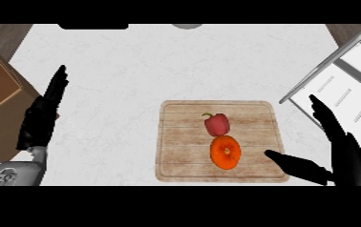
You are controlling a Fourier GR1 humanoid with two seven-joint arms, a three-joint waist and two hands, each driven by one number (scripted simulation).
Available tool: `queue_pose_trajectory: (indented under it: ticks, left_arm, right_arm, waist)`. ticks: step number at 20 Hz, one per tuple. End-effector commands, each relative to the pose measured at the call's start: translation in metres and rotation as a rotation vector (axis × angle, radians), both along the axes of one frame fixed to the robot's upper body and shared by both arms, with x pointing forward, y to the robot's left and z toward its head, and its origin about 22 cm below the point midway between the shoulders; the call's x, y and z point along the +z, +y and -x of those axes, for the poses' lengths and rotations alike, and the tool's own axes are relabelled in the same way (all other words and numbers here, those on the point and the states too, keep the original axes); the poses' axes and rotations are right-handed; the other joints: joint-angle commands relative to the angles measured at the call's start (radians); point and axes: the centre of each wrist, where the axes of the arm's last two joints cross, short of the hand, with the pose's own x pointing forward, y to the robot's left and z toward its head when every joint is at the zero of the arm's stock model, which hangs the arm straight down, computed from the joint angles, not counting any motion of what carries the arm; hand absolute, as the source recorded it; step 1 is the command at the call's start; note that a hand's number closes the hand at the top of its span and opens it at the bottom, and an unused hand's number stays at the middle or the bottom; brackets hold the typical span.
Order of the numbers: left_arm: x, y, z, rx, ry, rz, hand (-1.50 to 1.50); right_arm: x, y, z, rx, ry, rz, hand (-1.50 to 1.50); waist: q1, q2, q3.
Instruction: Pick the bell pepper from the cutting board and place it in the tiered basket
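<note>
Right hand open and empty, right of bell pepper on cutting board.

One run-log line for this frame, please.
bell pepper on cutting board, untouched | right hand open by board | left hand open, left edge

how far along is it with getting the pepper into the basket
Done: nothing yet. The bell pepper lies on the cutting board, next to a round orange item. In hand: the right hand is open at the board's right edge, thumb over its corner, holding nothing; the left hand rests open at the left. Left: grasp, lift, carry to the tiered basket at the right.
</note>
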Motion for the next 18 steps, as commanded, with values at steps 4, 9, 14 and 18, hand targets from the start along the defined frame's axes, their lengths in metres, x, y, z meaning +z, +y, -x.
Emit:
queue_pose_trajectory:
  ticks: [4, 9, 14, 18]
  left_arm:
    - [0.010, -0.010, -0.013, -0.038, -0.003, 0.002, 0.00]
    - [-0.006, -0.009, -0.002, -0.040, 0.002, 0.009, 0.00]
    - [-0.009, -0.005, -0.014, -0.021, 0.006, 0.007, 0.00]
    - [-0.016, -0.002, 0.000, -0.027, -0.003, 0.008, 0.00]
  right_arm:
    - [0.068, 0.025, -0.009, 0.097, 0.252, 0.228, -1.50]
    - [0.095, 0.065, -0.034, 0.019, 0.324, 0.199, -1.50]
    - [0.079, 0.093, -0.064, 0.046, 0.464, 0.211, -1.50]
    - [0.071, 0.113, -0.071, 0.049, 0.527, 0.228, -1.50]
  waist:
    - [0.028, 0.004, 0.001]
    - [0.030, 0.002, 0.004]
    - [0.028, 0.006, 0.004]
    - [0.032, 0.002, 0.004]
